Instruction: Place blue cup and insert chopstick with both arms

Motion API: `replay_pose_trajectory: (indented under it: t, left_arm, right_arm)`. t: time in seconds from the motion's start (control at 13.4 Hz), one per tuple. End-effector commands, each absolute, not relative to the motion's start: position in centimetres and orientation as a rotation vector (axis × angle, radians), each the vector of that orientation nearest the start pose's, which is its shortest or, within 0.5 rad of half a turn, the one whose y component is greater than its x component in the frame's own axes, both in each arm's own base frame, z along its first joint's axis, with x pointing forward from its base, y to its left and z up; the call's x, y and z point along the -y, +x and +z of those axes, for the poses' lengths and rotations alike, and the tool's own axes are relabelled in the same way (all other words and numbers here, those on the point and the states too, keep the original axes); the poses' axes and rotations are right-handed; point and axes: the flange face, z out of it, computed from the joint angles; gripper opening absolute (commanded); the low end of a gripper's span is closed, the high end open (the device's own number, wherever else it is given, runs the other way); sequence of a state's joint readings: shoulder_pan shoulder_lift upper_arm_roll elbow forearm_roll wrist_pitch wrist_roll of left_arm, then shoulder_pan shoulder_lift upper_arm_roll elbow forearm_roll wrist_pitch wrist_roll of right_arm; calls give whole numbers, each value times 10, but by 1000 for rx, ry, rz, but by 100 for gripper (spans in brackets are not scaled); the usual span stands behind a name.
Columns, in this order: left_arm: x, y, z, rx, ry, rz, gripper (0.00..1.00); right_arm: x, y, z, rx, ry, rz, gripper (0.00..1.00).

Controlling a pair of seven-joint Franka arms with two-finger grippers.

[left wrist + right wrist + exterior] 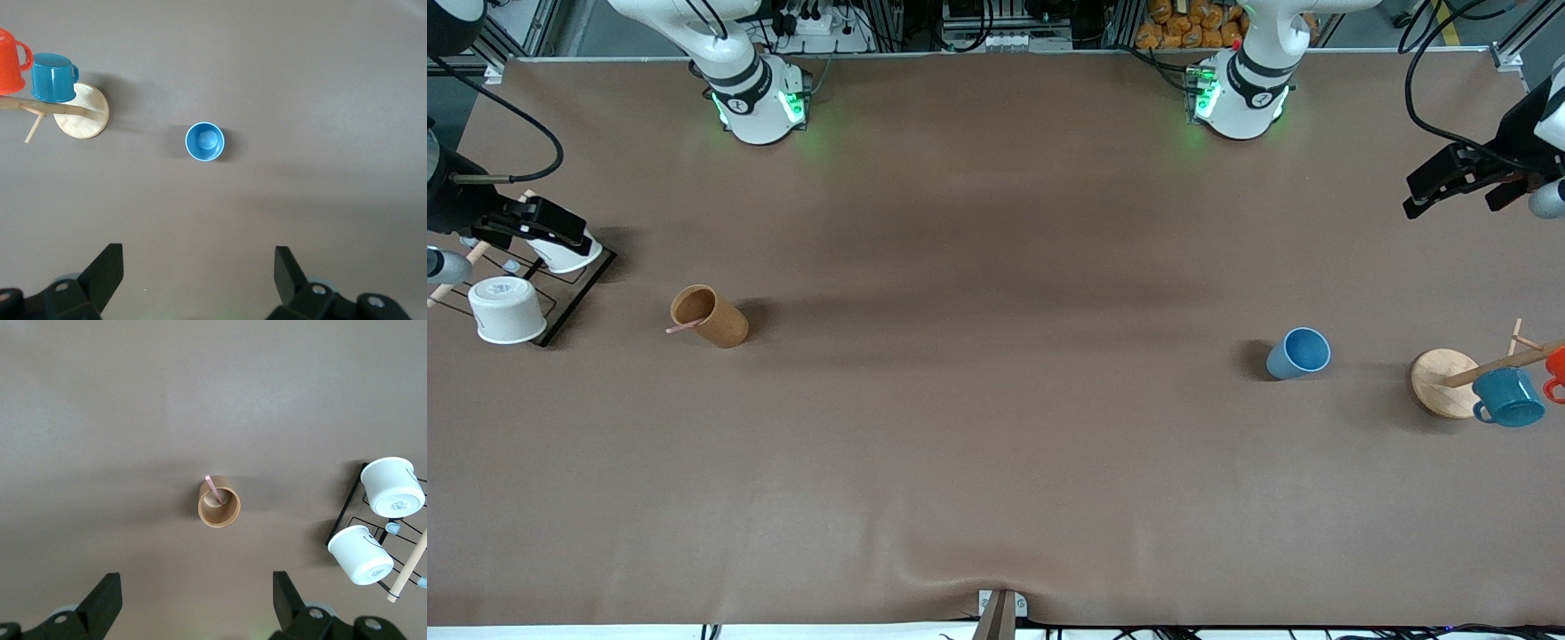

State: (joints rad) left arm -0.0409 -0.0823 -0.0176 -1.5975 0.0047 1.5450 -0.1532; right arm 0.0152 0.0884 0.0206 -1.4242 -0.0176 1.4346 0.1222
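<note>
A brown cloth covered the table [996, 462]. Toward the left arm's end a blue cup [1298, 353] stood upright on it. Near that cup, closer to the table's end, the round wooden base [1443, 381] of a mug rack rested on the cloth. Toward the right arm's end stood a brown cup [709, 316] with a pink chopstick [685, 327] in it, and near that, at the table's end, a black wire rack [560, 289] carried white cups.
</note>
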Motion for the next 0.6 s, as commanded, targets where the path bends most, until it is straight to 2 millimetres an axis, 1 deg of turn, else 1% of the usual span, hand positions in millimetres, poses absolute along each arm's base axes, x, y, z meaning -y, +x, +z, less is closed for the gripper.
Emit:
replay_pose_trajectory:
  t: [0.0,0.3,0.37,0.45,0.52]
  left_arm:
    - [30,526,659,128,-3138,-29,100]
    - [31,526,658,123,-3135,-27,100]
    - [32,527,655,121,-3136,-15,100]
    - [32,531,645,118,-3134,13,100]
    - [32,533,641,118,-3134,26,100]
  right_arm:
    - [-19,568,633,-139,-3162,119,100]
    - [-19,568,633,-137,-3162,118,100]
    - [-20,568,634,-132,-3164,116,100]
    - [-23,567,634,-121,-3166,118,100]
    - [-29,567,632,-105,-3174,124,100]
